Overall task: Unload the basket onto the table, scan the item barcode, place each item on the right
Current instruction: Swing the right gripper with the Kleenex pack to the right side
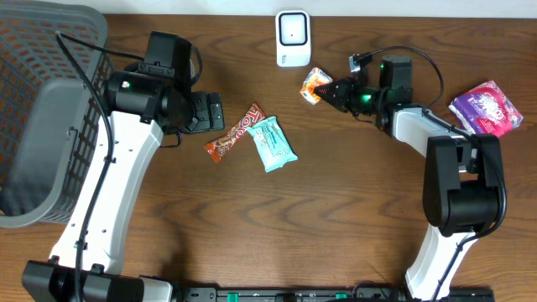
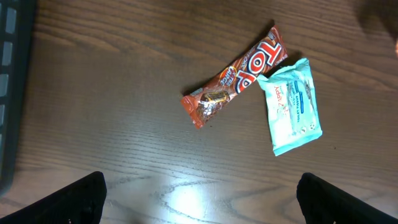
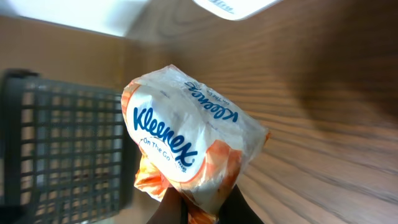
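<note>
Even indoor light falls from above in all three views. Glare pools on the table (image 2: 177, 186) just ahead of the left gripper (image 2: 208, 202). Above the right gripper (image 3: 205, 211), the Kleenex pack (image 3: 186, 143) is sharp, while the basket (image 3: 62, 155) and scanner (image 3: 230, 5) beyond it blur. Shadow darkens the wood to its right.

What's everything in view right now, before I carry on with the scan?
basket: one, grey, far left
scanner: one, white, top centre
tissue pack: one, white and orange, held near the scanner
candy bar: one, red-brown, table centre
wipes pack: one, teal, against the candy bar
purple pack: one, purple, right edge
table: one, brown wood, under everything
left fingers: two, black, open, left of the candy bar
right fingers: two, black, shut on the tissue pack
</note>
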Available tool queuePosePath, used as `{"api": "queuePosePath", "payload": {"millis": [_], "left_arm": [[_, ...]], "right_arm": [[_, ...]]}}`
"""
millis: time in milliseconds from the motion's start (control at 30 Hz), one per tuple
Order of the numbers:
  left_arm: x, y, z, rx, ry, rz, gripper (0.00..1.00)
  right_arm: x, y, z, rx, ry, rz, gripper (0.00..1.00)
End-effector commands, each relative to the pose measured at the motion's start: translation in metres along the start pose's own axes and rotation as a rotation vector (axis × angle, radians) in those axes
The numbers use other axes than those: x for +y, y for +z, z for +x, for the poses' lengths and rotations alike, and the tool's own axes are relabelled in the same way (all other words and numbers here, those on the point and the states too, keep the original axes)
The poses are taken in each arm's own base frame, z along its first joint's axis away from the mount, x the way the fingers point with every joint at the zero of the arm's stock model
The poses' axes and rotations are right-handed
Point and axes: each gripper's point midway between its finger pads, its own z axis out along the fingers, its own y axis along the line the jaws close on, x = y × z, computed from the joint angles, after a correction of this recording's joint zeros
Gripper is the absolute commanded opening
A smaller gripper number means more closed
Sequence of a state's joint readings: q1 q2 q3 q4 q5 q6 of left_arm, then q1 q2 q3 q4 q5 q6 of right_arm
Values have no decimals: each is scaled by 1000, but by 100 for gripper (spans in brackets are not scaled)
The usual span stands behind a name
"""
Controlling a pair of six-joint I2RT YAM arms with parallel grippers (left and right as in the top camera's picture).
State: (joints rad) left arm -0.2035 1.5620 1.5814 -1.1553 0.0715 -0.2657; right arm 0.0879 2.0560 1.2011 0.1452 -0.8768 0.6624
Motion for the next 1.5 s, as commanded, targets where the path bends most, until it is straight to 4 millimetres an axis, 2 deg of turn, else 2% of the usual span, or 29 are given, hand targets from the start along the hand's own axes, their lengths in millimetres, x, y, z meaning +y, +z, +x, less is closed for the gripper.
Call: {"api": "queuePosePath", "payload": {"millis": [0, 133, 233, 367, 500, 633, 867, 1000, 1167, 1467], "left_arm": [[4, 2, 1, 7, -9, -13, 98], [4, 2, 1, 7, -9, -14, 98], [4, 2, 1, 8, -9, -13, 98], [4, 2, 1, 8, -9, -14, 98], [4, 2, 1, 8, -9, -14, 98], [4, 2, 1, 7, -9, -14, 98], [4, 2, 1, 8, -9, -13, 98], [4, 2, 1, 8, -9, -13, 98], [4, 2, 1, 7, -9, -14, 98], [4, 2, 1, 8, -9, -14, 98]], "right_arm": [[13, 2, -18, -50, -126, 43, 1], [11, -2, -31, -76, -182, 199, 1], [-3, -12, -41, -84, -249, 442, 1], [-15, -37, -55, -88, -415, 795, 1], [-4, -59, -77, -148, -597, 1062, 1], [22, -52, -92, -203, -753, 1105, 1], [81, -25, -124, -360, -1045, 1030, 1], [101, -22, -138, -481, -1083, 1065, 1], [99, 0, -149, -436, -1082, 1070, 1], [71, 43, -158, -246, -1016, 1097, 1]]}}
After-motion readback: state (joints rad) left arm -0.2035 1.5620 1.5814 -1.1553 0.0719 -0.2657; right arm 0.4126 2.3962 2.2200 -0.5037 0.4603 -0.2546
